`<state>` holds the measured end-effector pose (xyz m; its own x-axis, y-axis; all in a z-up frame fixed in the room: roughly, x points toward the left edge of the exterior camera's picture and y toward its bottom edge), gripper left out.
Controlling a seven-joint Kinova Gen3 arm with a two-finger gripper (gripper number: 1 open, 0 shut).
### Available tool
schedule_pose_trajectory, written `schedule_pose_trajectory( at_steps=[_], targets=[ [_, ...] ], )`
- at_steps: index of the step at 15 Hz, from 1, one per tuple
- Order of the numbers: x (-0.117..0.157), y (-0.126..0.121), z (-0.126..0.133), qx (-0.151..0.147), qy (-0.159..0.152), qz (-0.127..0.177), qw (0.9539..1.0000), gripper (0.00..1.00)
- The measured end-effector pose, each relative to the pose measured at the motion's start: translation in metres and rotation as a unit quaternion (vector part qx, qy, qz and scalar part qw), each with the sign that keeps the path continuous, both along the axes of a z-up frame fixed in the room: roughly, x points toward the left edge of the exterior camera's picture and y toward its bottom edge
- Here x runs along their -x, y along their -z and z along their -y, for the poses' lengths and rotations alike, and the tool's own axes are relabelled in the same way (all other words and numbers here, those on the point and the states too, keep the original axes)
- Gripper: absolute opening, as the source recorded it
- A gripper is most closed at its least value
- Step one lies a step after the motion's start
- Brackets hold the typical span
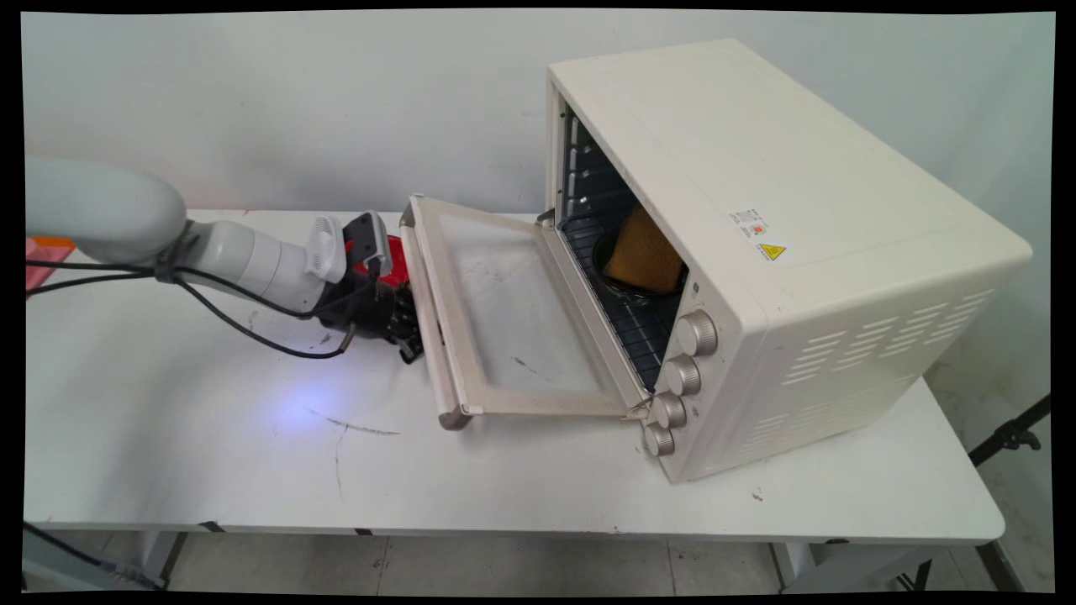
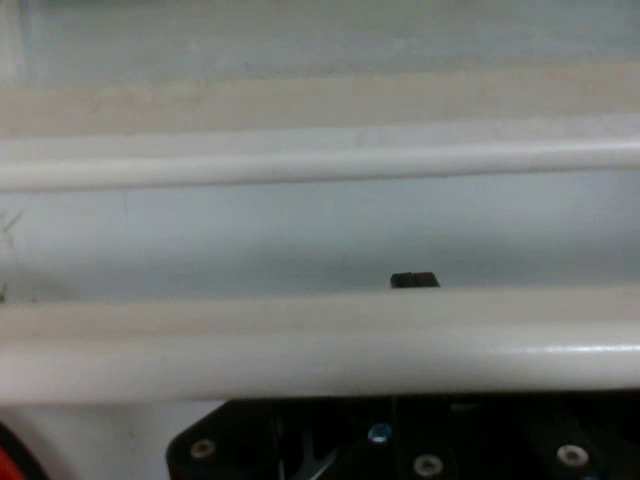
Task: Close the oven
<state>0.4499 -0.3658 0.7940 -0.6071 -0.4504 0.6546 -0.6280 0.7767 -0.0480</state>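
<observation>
A cream toaster oven (image 1: 756, 210) stands on the right of the white table (image 1: 210, 454), its glass door (image 1: 513, 311) folded down and open toward the left. Inside, a yellow-brown piece (image 1: 643, 252) leans in a round black pan (image 1: 622, 290) on the rack. My gripper (image 1: 412, 344) lies low at the door's handle bar (image 1: 430, 328), coming from the left. In the hand view the handle bar (image 2: 320, 350) runs straight across just above the black linkage, and one dark tip of my gripper (image 2: 413, 280) shows beyond it at the centre, fingers together, holding nothing.
A red object (image 1: 395, 265) sits on the table right behind the hand, beside the door's far corner. Several knobs (image 1: 696, 334) line the oven's front right. Black cables (image 1: 252, 328) hang from the arm onto the table. A pink thing (image 1: 42, 252) lies at the far left.
</observation>
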Motion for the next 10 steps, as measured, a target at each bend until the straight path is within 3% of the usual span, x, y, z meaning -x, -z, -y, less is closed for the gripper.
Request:
schedule_pose_trajectory(
  at_steps=[10],
  targets=[
    [0.018,-0.029,0.017,0.021,-0.002,-0.037,0.9991,0.00]
  ],
)
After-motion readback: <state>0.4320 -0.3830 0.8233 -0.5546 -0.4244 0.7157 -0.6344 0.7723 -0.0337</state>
